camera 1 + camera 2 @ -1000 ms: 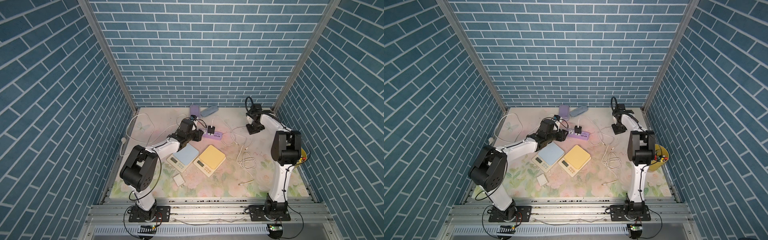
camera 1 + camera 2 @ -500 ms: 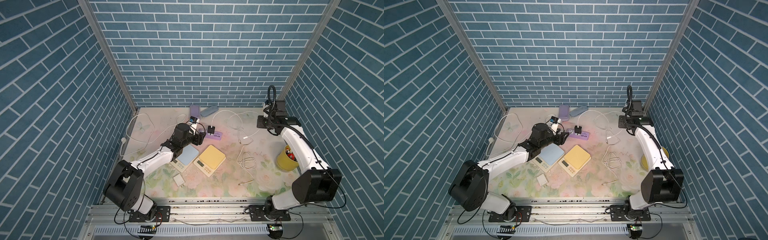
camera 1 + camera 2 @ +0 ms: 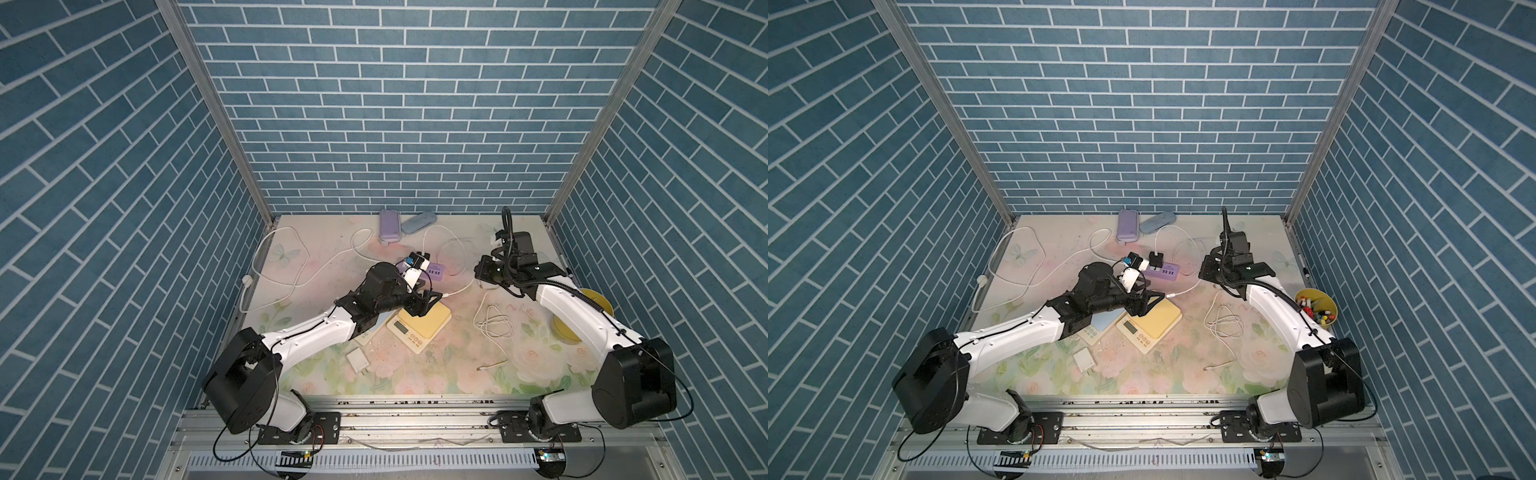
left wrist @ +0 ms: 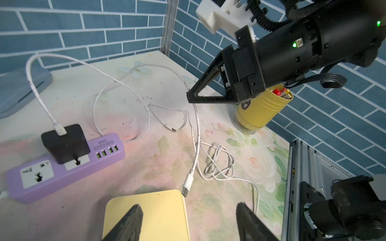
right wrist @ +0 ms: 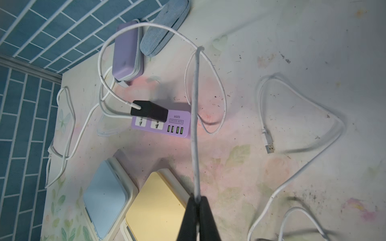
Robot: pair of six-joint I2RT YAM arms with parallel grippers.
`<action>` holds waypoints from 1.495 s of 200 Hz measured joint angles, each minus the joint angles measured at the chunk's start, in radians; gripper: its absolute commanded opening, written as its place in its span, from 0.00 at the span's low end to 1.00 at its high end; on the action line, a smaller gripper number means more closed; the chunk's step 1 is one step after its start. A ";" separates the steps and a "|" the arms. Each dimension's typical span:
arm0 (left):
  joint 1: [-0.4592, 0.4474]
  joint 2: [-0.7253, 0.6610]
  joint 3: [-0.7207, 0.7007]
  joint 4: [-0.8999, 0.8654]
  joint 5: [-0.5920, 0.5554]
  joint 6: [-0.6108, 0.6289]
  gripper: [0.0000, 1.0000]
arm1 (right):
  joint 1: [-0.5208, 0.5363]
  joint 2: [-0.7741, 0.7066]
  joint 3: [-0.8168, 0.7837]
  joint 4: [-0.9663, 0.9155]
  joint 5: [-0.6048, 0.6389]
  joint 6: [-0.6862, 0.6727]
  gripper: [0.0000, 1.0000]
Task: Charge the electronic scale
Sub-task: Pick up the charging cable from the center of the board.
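Yellow scale (image 3: pixel 428 321) mid-table, just right of blue scale (image 5: pixel 104 194) | floral table (image 3: pixel 457 374), blue-brick walls (image 3: pixel 374 124) on three sides | display end faces near-left, long axis diagonal toward far-right | left gripper (image 4: pixel 188 206) spread wide over scale's far corner, holding nothing | right gripper (image 5: pixel 197 200) pinching white cable (image 5: pixel 195 125); plug (image 4: pixel 186 186) just beside that corner

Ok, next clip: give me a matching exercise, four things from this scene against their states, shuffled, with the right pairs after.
Things
1. black adapter
2. right gripper
3. left gripper
4. yellow cup

States
A. open, over the edge of the yellow scale
B. plugged into the purple power strip
C. holding small coloured items
D. shut on the white cable

Pairs: 1-B, 2-D, 3-A, 4-C
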 measured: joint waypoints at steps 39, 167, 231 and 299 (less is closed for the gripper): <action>0.004 0.098 0.020 0.057 0.049 -0.162 0.67 | 0.000 -0.095 -0.061 0.048 0.024 0.031 0.00; 0.005 0.224 0.036 0.294 0.139 -0.416 0.35 | 0.000 -0.113 -0.159 0.176 -0.006 0.103 0.00; 0.005 0.228 0.014 0.309 0.137 -0.426 0.56 | 0.000 -0.114 -0.166 0.204 -0.006 0.119 0.00; 0.005 0.228 0.004 0.308 0.140 -0.429 0.17 | 0.000 -0.117 -0.174 0.224 -0.007 0.141 0.00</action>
